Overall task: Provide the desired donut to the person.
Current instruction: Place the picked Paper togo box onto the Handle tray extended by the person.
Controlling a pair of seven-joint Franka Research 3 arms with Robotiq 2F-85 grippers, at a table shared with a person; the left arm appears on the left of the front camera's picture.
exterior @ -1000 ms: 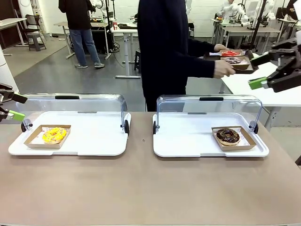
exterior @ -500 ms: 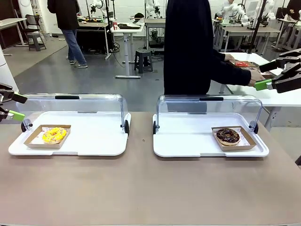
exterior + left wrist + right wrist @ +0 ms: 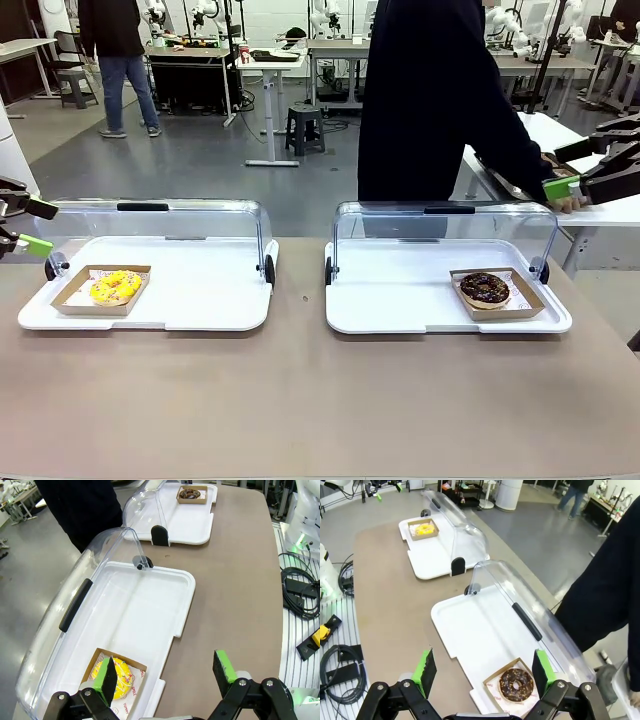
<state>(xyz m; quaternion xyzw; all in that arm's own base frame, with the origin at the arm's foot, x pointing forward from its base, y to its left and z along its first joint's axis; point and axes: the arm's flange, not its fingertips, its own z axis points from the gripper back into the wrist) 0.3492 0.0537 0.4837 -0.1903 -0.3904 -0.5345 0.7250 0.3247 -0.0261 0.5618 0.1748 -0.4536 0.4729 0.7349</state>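
A yellow-iced donut (image 3: 116, 287) (image 3: 120, 679) lies in a brown card tray on the left white tray (image 3: 200, 295). A chocolate donut (image 3: 485, 289) (image 3: 515, 685) sits in its card tray on the right white tray (image 3: 400, 300). Both clear lids are raised. The person (image 3: 440, 100) in dark navy stands behind the right tray, turned to a side table with a hand (image 3: 565, 198) on it. My left gripper (image 3: 20, 225) (image 3: 167, 672) hangs open at the table's left edge. Open too, my right gripper (image 3: 590, 172) (image 3: 484, 670) hovers high at the right.
A white side table (image 3: 590, 205) stands at the far right behind the main table. Cables lie on the ribbed metal platform beside the table in both wrist views. Another person stands far off at back left. The brown tabletop in front of the trays is bare.
The person has turned further to the right and set the donut trays down out of sight, their hand now resting on the side table. My right gripper has shifted slightly; the left has not moved.
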